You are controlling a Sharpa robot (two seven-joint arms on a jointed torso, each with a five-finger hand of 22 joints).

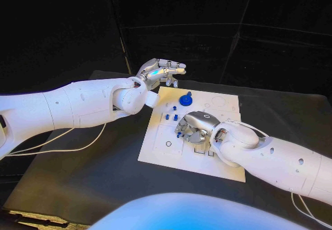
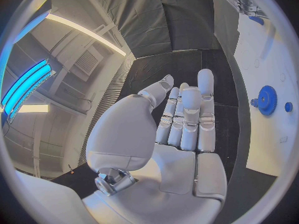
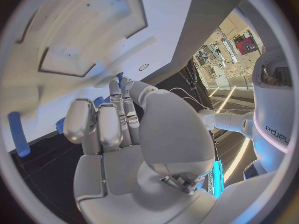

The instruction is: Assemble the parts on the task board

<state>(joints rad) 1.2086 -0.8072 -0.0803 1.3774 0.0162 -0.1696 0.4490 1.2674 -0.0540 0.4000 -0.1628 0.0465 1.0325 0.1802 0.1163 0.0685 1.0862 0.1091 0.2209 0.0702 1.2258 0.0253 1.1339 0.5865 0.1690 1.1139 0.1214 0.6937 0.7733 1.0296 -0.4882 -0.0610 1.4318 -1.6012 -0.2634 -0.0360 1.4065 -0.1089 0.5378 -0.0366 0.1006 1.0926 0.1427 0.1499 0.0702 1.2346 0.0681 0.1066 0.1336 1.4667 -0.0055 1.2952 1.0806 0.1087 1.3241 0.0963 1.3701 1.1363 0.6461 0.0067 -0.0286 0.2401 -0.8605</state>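
1. Task board point(image 1: 162, 148): we record a white plate lying flat at the middle of the black table point(image 1: 83, 177), with shallow outlined recesses across its face.
2. Blue gear point(image 1: 185, 100): we find it on the board's far part, near the far edge. It lies apart from both hands, between the left hand and the right hand. In the left wrist view the gear point(image 2: 267, 100) sits on the white plate off to the right of the fingers, with a small blue round piece point(image 2: 288, 106) just beside it.
3. Small blue parts point(image 1: 171, 116): we count a few standing on the board just beside the right hand, on its left-arm side.
4. Left hand point(image 1: 160, 71): we see it raised at the board's far left corner, off the plate. The left wrist view shows its fingers point(image 2: 187, 115) side by side, one bent toward the palm, holding nothing.
5. Right hand point(image 1: 194, 127): it rests palm-down over the board's middle. In the right wrist view its fingers point(image 3: 118, 97) reach to the plate with blue pieces point(image 3: 98, 101) at their tips; we cannot tell whether one is pinched.
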